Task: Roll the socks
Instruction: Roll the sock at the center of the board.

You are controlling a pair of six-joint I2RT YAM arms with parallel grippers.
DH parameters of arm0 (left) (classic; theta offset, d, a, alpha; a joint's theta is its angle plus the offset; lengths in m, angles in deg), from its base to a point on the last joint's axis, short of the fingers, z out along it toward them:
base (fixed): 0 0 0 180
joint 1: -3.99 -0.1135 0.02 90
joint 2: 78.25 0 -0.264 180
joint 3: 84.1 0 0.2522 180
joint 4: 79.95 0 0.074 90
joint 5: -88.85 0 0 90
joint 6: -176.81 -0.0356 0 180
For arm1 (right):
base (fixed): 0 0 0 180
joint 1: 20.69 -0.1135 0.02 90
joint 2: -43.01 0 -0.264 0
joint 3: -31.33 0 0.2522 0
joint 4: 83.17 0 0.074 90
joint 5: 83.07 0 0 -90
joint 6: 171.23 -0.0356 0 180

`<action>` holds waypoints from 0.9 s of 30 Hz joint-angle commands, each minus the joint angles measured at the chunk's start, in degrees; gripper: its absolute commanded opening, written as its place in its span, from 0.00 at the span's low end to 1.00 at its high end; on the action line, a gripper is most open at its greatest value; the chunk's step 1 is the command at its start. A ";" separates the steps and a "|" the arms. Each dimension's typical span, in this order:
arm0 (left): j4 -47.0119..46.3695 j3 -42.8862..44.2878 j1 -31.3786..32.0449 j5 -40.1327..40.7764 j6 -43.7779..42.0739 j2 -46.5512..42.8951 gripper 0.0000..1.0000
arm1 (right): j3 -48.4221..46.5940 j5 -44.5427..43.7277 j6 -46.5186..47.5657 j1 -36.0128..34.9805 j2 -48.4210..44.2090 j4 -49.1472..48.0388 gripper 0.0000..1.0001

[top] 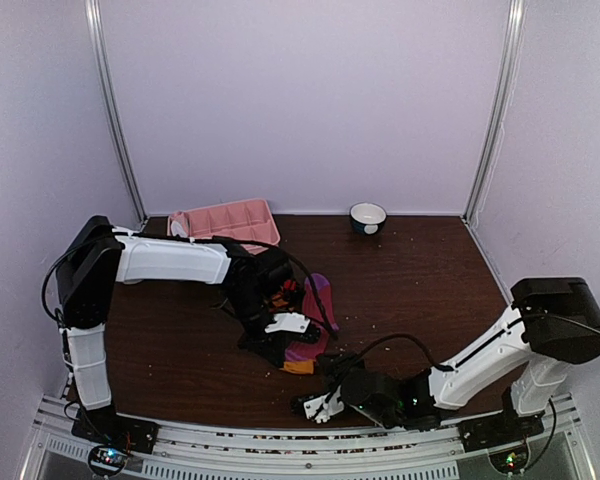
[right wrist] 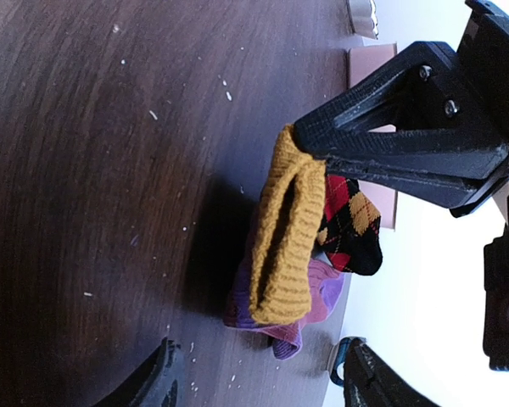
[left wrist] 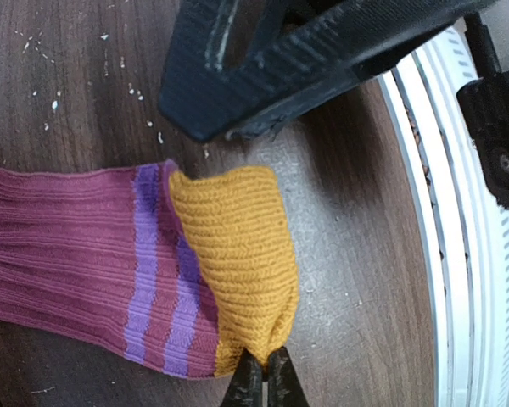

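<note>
A magenta-pink sock (left wrist: 59, 263) with purple stripes and a mustard-yellow cuff (left wrist: 237, 254) lies on the dark wood table; it also shows in the top view (top: 318, 298). My left gripper (left wrist: 259, 377) is shut on the edge of the yellow cuff and holds it raised off the table, as the right wrist view shows (right wrist: 288, 229). A black argyle sock (right wrist: 352, 220) lies just left of the pink one, near the left gripper (top: 294, 352). My right gripper (right wrist: 259, 377) is open and empty, low over the table just in front of the cuff (top: 318, 405).
A pink compartment tray (top: 225, 220) stands at the back left and a small bowl (top: 368, 216) at the back centre. The white front rail (left wrist: 467, 254) runs close to the sock's cuff end. Crumbs dot the tabletop.
</note>
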 commanded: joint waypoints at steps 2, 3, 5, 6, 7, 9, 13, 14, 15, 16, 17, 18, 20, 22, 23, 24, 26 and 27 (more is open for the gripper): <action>1.10 1.41 -0.46 -1.68 -1.03 0.84 0.00 | -1.43 -5.05 6.25 0.18 3.64 -10.60 0.63; 1.17 1.36 -0.47 -1.72 -1.01 0.91 0.00 | -1.59 -5.48 6.88 0.23 4.33 -11.83 0.62; 1.16 1.49 -0.47 -1.79 -0.96 0.89 0.00 | -2.07 -5.95 7.90 0.11 5.54 -13.55 0.60; 1.24 1.49 -0.47 -1.68 -0.87 0.82 0.00 | -2.42 -5.94 8.37 -0.03 6.22 -13.74 0.59; 1.19 1.41 -0.47 -1.61 -0.97 0.83 0.00 | -2.53 -5.85 8.89 -0.21 6.78 -13.97 0.59; 1.19 1.40 -0.54 -1.43 -1.03 0.82 0.00 | -2.59 -6.06 10.14 -0.35 8.04 -15.58 0.57; 1.19 1.29 -0.55 -1.22 -0.96 0.70 0.00 | -3.24 -7.43 11.81 -0.37 9.43 -18.69 0.49; 1.19 1.31 -0.59 -1.16 -0.95 0.73 0.00 | -3.31 -7.64 12.03 -0.42 9.58 -19.14 0.47; 1.19 1.29 -0.64 -1.16 -0.90 0.73 0.00 | -3.49 -7.75 12.17 -0.61 9.72 -19.48 0.44; 1.19 1.31 -0.64 -1.16 -0.94 0.74 0.00 | -3.63 -7.80 12.32 -0.70 9.88 -19.51 0.42; 1.19 1.32 -0.64 -1.09 -0.87 0.72 0.00 | -3.64 -8.03 12.44 -0.86 10.10 -19.64 0.40; 1.19 1.38 -0.64 -1.09 -0.86 0.73 0.00 | -3.77 -8.09 12.58 -1.09 10.36 -19.86 0.39; 1.19 1.48 -0.65 -0.99 -0.81 0.71 0.00 | -4.00 -8.34 12.64 -1.47 10.99 -20.14 0.36; 1.23 1.63 -0.64 -0.83 -0.73 0.70 0.00 | -4.29 -8.40 12.28 -1.76 11.51 -19.98 0.34; 1.20 1.74 -0.64 -0.81 -0.64 0.73 0.00 | -4.63 -8.40 12.01 -1.95 11.81 -19.81 0.33; 1.26 1.83 -0.64 -0.85 -0.58 0.73 0.00 | -4.76 -8.44 11.84 -2.07 12.07 -19.72 0.32; 1.30 1.84 -0.64 -0.73 -0.38 0.65 0.00 | -5.07 -8.49 11.53 -2.26 12.44 -19.68 0.28; 1.28 1.84 -0.62 -0.75 -0.32 0.59 0.00 | -5.23 -8.61 11.50 -2.36 12.61 -19.63 0.26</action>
